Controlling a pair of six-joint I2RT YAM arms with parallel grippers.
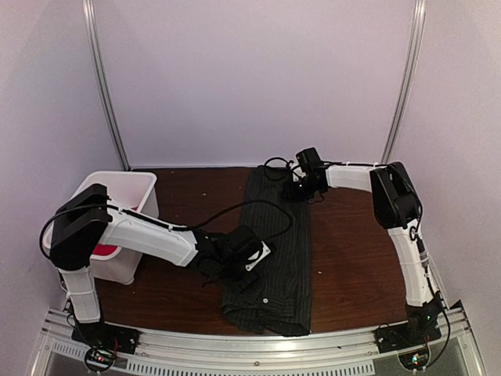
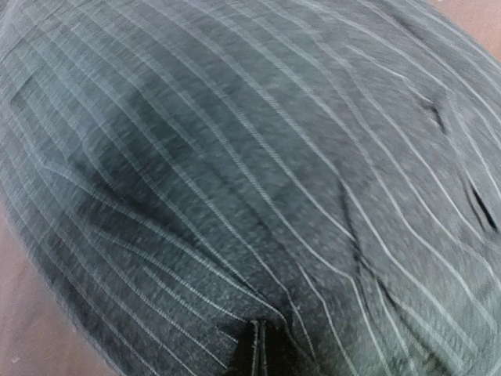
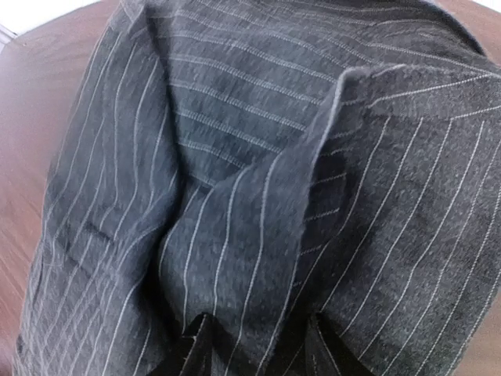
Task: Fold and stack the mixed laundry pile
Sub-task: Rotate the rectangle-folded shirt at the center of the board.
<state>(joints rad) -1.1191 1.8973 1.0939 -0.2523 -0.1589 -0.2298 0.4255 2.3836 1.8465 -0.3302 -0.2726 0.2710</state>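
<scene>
The dark pinstriped shirt (image 1: 286, 266) lies as a long narrow strip down the middle of the brown table (image 1: 352, 251). My left gripper (image 1: 235, 274) sits at the strip's left edge near the front. In the left wrist view the left gripper (image 2: 262, 348) is shut, with the shirt (image 2: 235, 157) puckered at its tips. My right gripper (image 1: 299, 188) is at the strip's far right corner. In the right wrist view the right gripper (image 3: 258, 348) has its fingers apart, astride a raised fold of the shirt (image 3: 235, 117). A red garment (image 1: 106, 251) shows inside the bin.
A white plastic bin (image 1: 117, 182) stands at the table's left side, close beside my left arm. A black cable (image 1: 270, 205) loops over the shirt's upper half. Bare wood shows right of the shirt. Metal rails run along the front edge.
</scene>
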